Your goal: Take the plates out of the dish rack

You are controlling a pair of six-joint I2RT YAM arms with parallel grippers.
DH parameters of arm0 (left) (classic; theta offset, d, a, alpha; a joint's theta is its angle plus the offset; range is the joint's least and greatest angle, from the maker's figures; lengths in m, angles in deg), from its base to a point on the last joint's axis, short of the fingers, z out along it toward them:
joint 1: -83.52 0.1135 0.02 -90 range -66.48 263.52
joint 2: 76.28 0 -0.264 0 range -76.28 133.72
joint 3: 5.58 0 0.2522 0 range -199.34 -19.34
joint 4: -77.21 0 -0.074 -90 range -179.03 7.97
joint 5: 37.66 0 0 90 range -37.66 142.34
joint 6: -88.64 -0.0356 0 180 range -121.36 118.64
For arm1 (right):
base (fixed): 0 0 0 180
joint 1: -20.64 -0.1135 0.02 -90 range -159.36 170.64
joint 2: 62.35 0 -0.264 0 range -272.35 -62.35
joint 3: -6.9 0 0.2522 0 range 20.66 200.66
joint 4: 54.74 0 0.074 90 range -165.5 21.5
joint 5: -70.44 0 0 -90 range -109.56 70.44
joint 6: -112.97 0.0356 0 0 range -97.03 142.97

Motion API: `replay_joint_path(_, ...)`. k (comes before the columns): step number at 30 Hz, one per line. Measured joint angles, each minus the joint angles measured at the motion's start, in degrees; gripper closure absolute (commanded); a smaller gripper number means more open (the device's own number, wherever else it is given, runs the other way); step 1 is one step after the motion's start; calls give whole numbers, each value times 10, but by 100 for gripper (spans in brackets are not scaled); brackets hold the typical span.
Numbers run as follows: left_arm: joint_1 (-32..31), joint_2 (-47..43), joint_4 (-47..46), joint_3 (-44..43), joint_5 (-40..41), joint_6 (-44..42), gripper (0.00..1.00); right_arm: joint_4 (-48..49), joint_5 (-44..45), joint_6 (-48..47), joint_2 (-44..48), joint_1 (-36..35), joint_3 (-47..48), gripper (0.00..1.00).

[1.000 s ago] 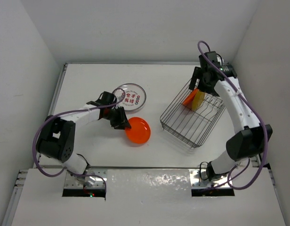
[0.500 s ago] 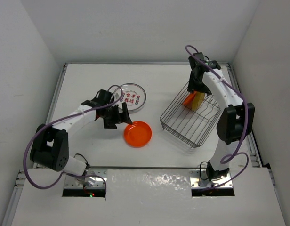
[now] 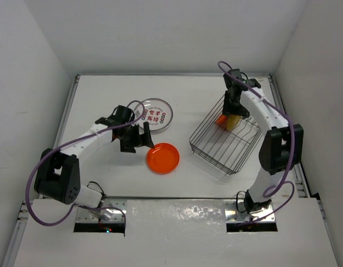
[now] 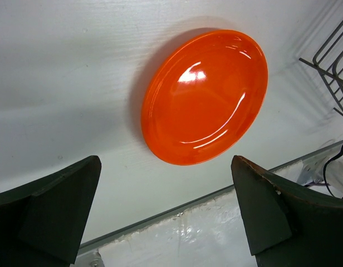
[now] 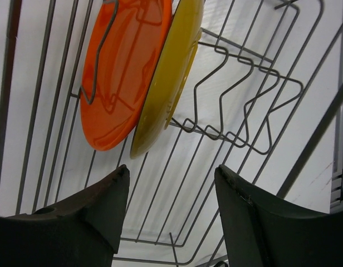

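Observation:
An orange plate [image 3: 163,158] lies flat on the table, also seen in the left wrist view as the orange plate [image 4: 205,97]. My left gripper [image 3: 139,139] is just left of it, open and empty [image 4: 166,167]. A white plate with red characters [image 3: 153,114] lies behind it. The dish rack [image 3: 227,139] stands at the right. At its far end a second orange plate [image 5: 124,72] and a yellow plate [image 5: 166,78] stand on edge, leaning together. My right gripper [image 3: 231,108] hovers over them, its jaws [image 5: 171,169] apart with only rack wires between.
The table's near edge with a metal strip [image 4: 216,222] runs just below the orange plate. White walls close in the table on the left, back and right. The rack's near half [image 3: 219,150] holds no plates.
The left gripper opened and let go of the orange plate, which now lies flat, and drew back left. The right gripper moved left and down over the rack's plates, its jaws narrowing.

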State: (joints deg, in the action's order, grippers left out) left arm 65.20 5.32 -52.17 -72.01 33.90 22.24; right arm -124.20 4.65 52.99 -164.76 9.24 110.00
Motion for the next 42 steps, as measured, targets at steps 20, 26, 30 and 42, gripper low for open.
replay_joint_path(20, 0, 0, 22, -13, 0, -20, 0, 43, -3, -16, -32, 2, -23, 45)
replay_joint_path(26, 0, 0, 23, -17, 0, -22, 0, 47, -2, -17, -33, 16, -23, 50)
replay_joint_path(30, 0, 0, 28, -24, 0, -24, 0, 59, -6, -19, -33, 34, -23, 61)
replay_joint_path(42, 0, 0, 32, -33, 0, -24, 0, 67, -15, -16, -32, 63, -22, 95)
